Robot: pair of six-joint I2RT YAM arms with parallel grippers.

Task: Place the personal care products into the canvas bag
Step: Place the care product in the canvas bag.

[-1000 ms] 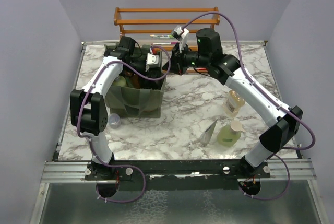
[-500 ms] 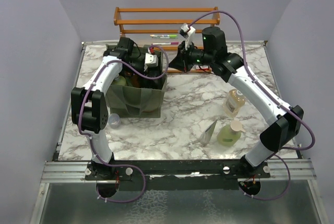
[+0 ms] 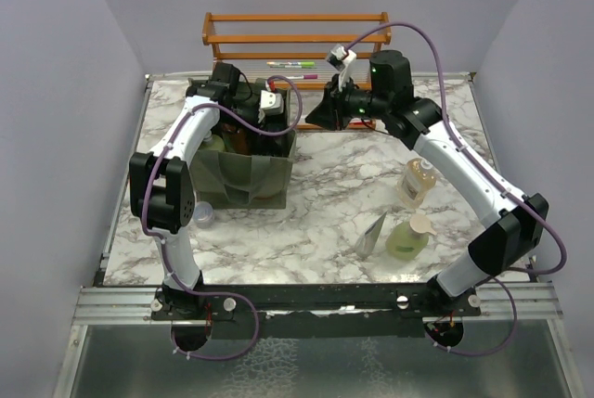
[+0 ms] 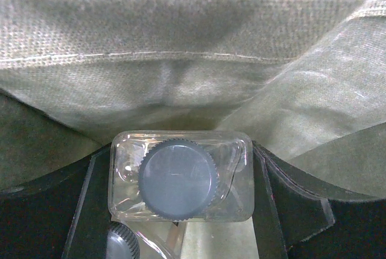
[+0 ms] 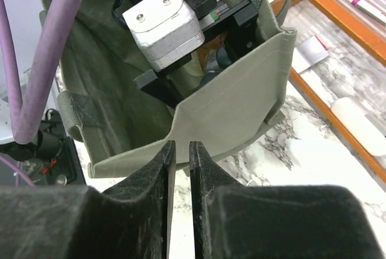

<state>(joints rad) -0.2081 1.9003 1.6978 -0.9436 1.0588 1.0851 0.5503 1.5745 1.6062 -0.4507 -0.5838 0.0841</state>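
Observation:
The olive canvas bag (image 3: 243, 180) stands at the left of the table. My left gripper (image 3: 246, 115) reaches down into it from above. In the left wrist view that gripper (image 4: 181, 177) is shut on a clear bottle with a black cap (image 4: 179, 179), with the bag's wall (image 4: 181, 41) right behind. A second black cap (image 4: 120, 242) shows below. My right gripper (image 3: 311, 118) hovers just right of the bag's far corner. Its jaws (image 5: 182, 145) are a narrow slit apart, nothing between them, just short of the bag's rim (image 5: 235, 102). An amber pump bottle (image 3: 417, 185), a green pump bottle (image 3: 408, 238) and a grey pouch (image 3: 373, 234) stand on the marble.
A wooden slatted rack (image 3: 297, 36) runs along the back edge with marker pens (image 3: 292, 65) on it. A small lavender cup (image 3: 202, 215) sits at the bag's near left corner. The left arm's wrist (image 5: 163, 20) fills the bag's mouth.
My right gripper has pulled back to the right, off the bag's rim, and its jaws have parted slightly. The left gripper stays in the bag with the bottle.

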